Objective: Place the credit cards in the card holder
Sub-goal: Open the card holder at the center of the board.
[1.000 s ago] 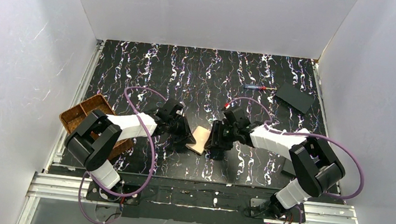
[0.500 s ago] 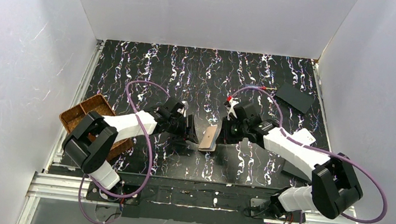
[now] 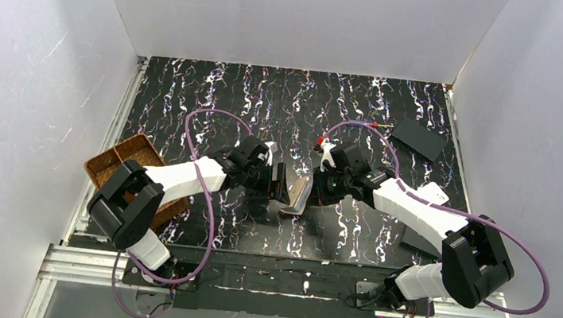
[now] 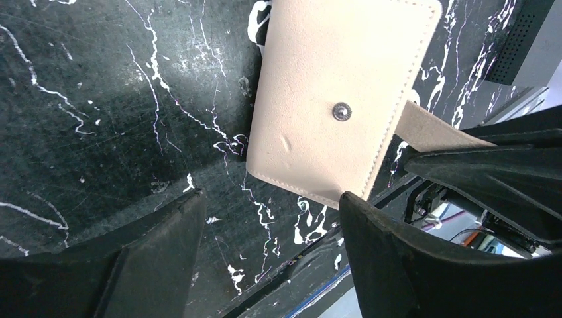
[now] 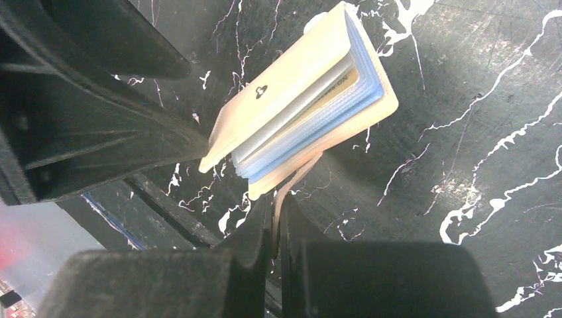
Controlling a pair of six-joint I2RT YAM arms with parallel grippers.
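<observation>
Lab cell: white panels (image 3: pixel 294 16), aluminium frame (image 3: pixel 280 285)

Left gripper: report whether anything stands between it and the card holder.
Nothing visible does. The left gripper is open, facing the beige outer side of the card holder, and only dark table shows between them. The right gripper, shut on the snap tab, sits off to the side of that path.

card holder (image 4: pixel 318 86): cream, leather-like grain, silver snap stud
credit cards (image 5: pixel 311 129): pale blue edges, one tan with dark print
table (image 3: pixel 269 101): black, white marbled streaks
tray (image 3: pixel 114 160): brown woven
flat plate (image 3: pixel 419 138): plain black
arms (image 3: pixel 188 176): white, black joints
cables (image 3: pixel 211 119): purple
walls (image 3: pixel 294 16): white
</observation>
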